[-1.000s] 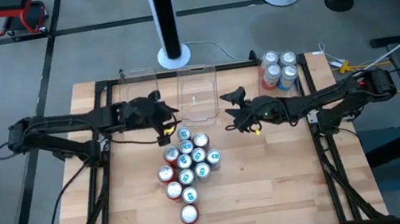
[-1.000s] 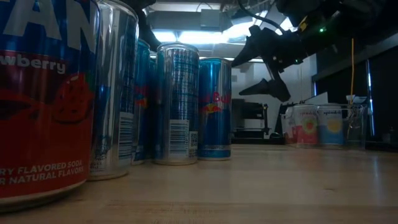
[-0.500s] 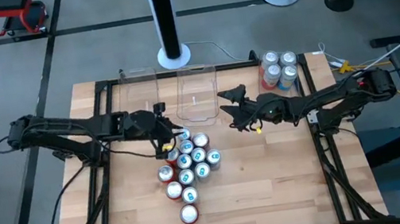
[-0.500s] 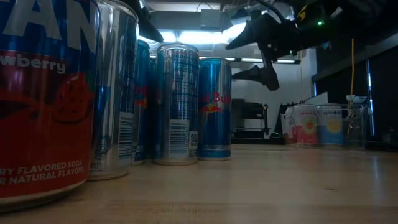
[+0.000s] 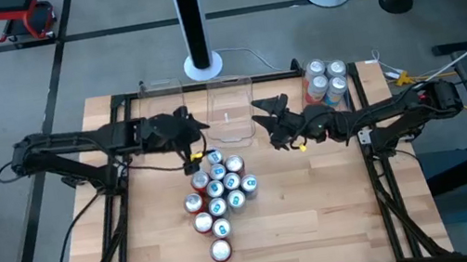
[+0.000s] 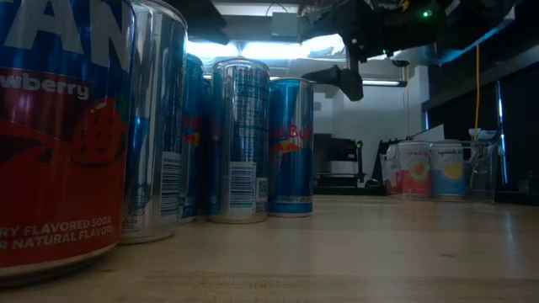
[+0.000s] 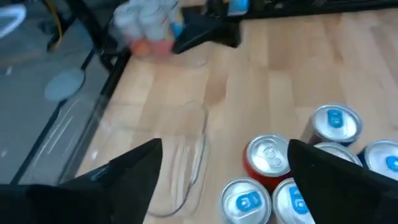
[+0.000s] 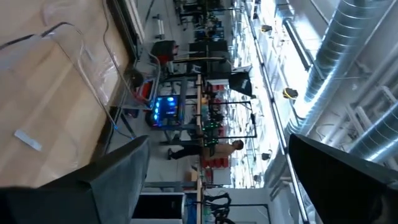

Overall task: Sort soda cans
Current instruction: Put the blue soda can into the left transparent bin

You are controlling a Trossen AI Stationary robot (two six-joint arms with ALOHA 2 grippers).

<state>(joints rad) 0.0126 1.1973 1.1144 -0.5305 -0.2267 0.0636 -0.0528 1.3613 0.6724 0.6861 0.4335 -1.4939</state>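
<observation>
Tabletop (image 5: 321, 211): pale wood, centre of the high view, dark frame rails down both sides.
Cans (image 5: 217, 195): loose cluster standing upright at centre of the high view, a little left of middle; red and blue-teal bodies, silver tops. One can forms the tail at the cluster's lower end. In the low view they fill the left half, a red one nearest the lens, blue ones behind.
Sorted cans (image 5: 325, 81): four upright in a tight group, upper right of the tabletop, well apart from the cluster; pale and pink in the low view at right.
Left hand (image 5: 197, 135): just above the cluster's upper left edge in the high view, fingers spread wide, nothing between them. Its wrist view shows a red can (image 7: 270, 157) and blue-topped ones below and between the two dark fingers (image 7: 127, 177), none touched.
Right hand (image 5: 265, 118): centre of the high view, just right of the middle bin, raised off the tabletop; fingers apart, empty. In the low view it hangs at upper centre-right, above the blue cans.
Middle bin (image 5: 232, 112): clear, upper centre of the tabletop, between the two hands; no can seen inside.
Left bin (image 5: 162, 97): clear, beside the middle bin, partly behind the left arm.
Background: white post with round base (image 5: 201, 61) above the tabletop; red cart (image 5: 16, 17) at upper left.
</observation>
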